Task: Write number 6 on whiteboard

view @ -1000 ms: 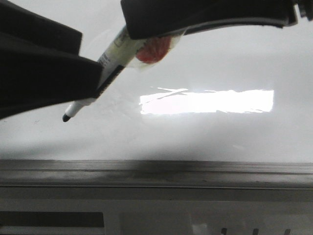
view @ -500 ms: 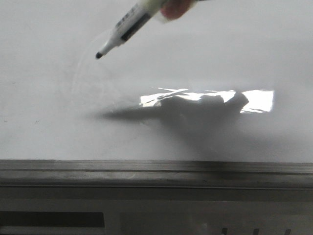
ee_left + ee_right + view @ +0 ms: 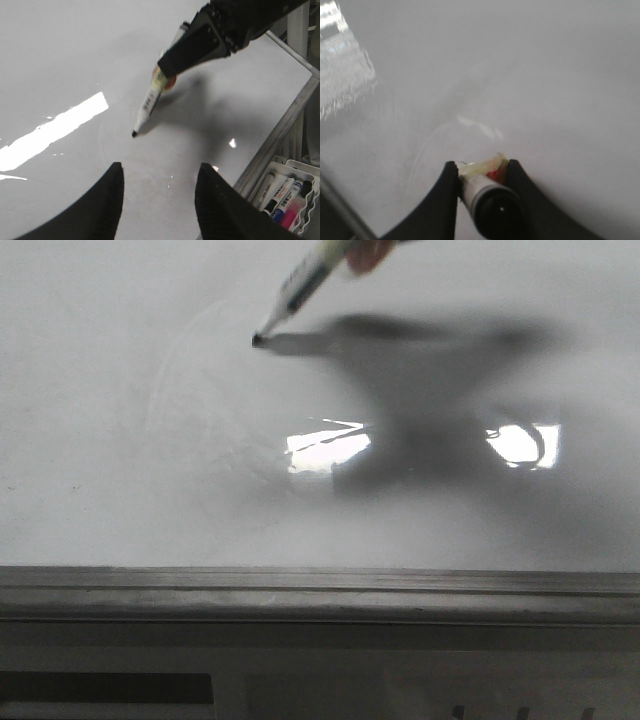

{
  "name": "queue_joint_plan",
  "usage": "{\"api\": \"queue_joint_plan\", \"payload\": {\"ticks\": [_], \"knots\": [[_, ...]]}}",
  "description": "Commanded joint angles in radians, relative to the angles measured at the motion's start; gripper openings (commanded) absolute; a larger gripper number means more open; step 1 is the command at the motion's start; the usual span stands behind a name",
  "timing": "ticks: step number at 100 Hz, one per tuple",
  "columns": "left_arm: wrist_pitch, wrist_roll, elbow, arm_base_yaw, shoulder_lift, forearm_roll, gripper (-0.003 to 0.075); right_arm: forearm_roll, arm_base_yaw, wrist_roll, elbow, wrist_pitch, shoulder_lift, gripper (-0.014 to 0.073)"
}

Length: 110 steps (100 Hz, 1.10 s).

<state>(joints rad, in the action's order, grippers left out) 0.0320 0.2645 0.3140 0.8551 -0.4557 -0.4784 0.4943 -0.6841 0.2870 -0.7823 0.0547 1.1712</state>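
Observation:
The whiteboard (image 3: 110, 420) is glossy white-grey with faint smudges and a bright glare patch (image 3: 328, 451). My right gripper (image 3: 479, 170) is shut on a white marker (image 3: 300, 285) with a black tip; the tip (image 3: 257, 340) touches the board. The marker also shows in the left wrist view (image 3: 149, 102), held by the right gripper (image 3: 172, 62) above it. My left gripper (image 3: 159, 172) is open and empty, hovering over the board a short way from the marker tip. No number 6 or black line shows on the board.
A grey metal edge rail (image 3: 320, 590) runs along the board's near side. In the left wrist view a white tray (image 3: 285, 192) with several markers sits beyond the rail (image 3: 280, 135). The right arm casts a wide shadow (image 3: 430, 390) on the board.
The right gripper with the marker has moved right and down to the board; its tip now touches the surface. Its shadow has shifted up over the glare.

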Motion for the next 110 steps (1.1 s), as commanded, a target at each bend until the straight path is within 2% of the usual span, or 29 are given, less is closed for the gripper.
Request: {"api": "queue_joint_plan", "payload": {"ticks": [1, 21, 40, 54, 73, 95, 110], "knots": [[-0.066, 0.007, 0.030, 0.008, -0.003, 0.011, 0.0300, -0.007, 0.003, 0.011, -0.031, 0.054, 0.047, -0.0070], [-0.066, 0.007, 0.030, 0.008, -0.003, 0.011, 0.0300, -0.023, -0.024, 0.011, -0.010, 0.161, 0.093, -0.0070], [-0.066, 0.007, 0.030, 0.008, -0.003, 0.011, 0.0300, -0.052, -0.022, 0.011, -0.015, 0.081, -0.024, -0.0061], [-0.066, 0.007, 0.030, 0.008, -0.003, 0.011, 0.0300, -0.054, -0.037, 0.013, -0.057, 0.075, 0.010, -0.0064], [-0.066, 0.007, 0.030, 0.008, -0.003, 0.011, 0.0300, -0.060, -0.055, 0.015, -0.090, 0.092, 0.058, -0.0064], [-0.099, 0.007, 0.030, 0.008, -0.006, 0.011, 0.0300, -0.062, -0.083, 0.015, -0.095, 0.107, -0.027, -0.0064], [-0.122, 0.007, 0.021, 0.010, -0.111, -0.003, 0.0300, -0.062, -0.120, 0.015, -0.095, 0.185, -0.038, -0.0064]]}}
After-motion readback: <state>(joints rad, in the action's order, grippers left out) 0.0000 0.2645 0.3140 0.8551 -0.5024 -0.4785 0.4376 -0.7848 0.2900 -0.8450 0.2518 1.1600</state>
